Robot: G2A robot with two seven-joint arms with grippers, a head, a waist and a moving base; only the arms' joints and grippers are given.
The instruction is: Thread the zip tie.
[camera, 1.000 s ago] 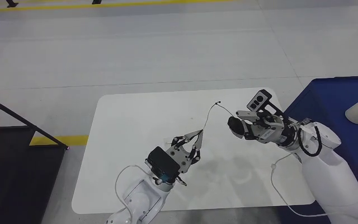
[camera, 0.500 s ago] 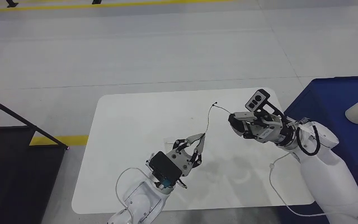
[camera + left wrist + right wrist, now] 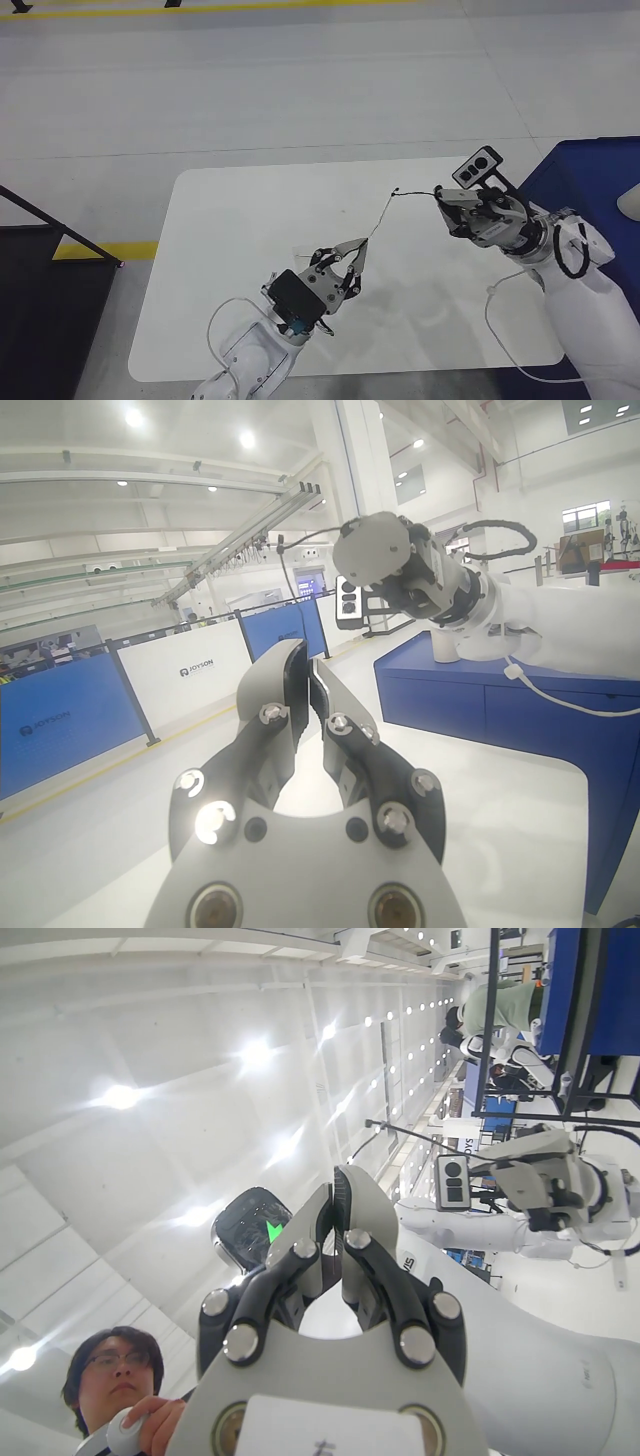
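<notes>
Two grippers hold the zip tie (image 3: 383, 212) in the air above the table (image 3: 230, 250). Check the left gripper (image 3: 360, 246) first: its fingers are pressed together on one end of the strap, over the middle of the table toward the robot's side. From there the strap runs up and toward the far right to a small dark knob (image 3: 397, 191). At the knob the strap bends, and a short stretch runs sideways to the right gripper (image 3: 441, 198). Confirm in the right wrist view that this gripper's fingers are likewise closed, with the thin strap emerging from between the tips. The two grippers are near each other but apart, joined by the strap. You cannot tell whether the strap passes through the knob.
</notes>
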